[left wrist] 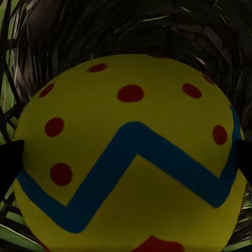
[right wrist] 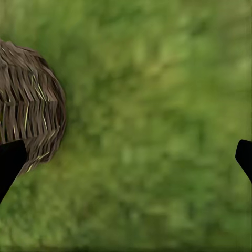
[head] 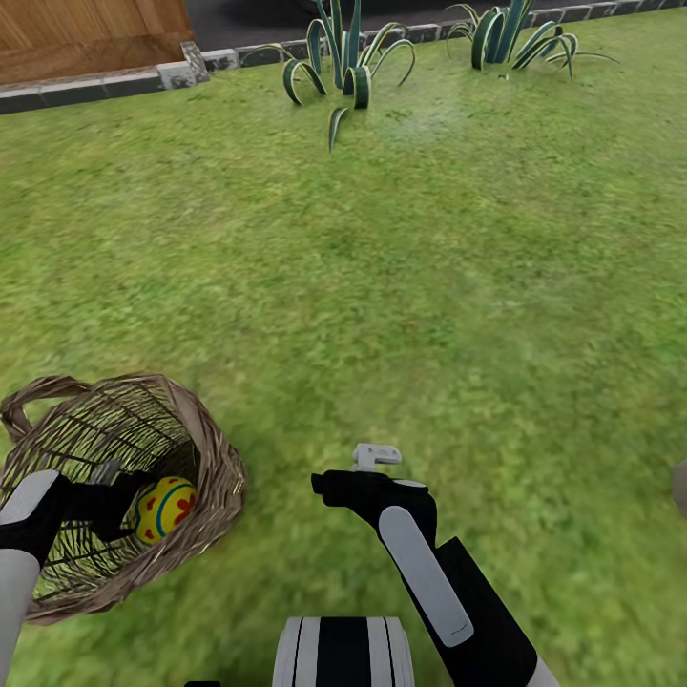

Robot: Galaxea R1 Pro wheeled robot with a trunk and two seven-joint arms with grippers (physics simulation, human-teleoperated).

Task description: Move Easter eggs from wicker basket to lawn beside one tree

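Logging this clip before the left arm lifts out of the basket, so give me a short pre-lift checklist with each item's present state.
1. Egg sits between the left gripper jaws: ok; a dark fingertip shows at each side of it.
2. Grip firm enough to lift: cannot tell.
3. Way up out of the basket is free: ok, nothing shows above the egg in the head view.
4. Right gripper free: ok, jaws open over the lawn, beside the basket.
5. Target tree in sight: not ok.
6. Other eggs left in the basket: cannot tell.
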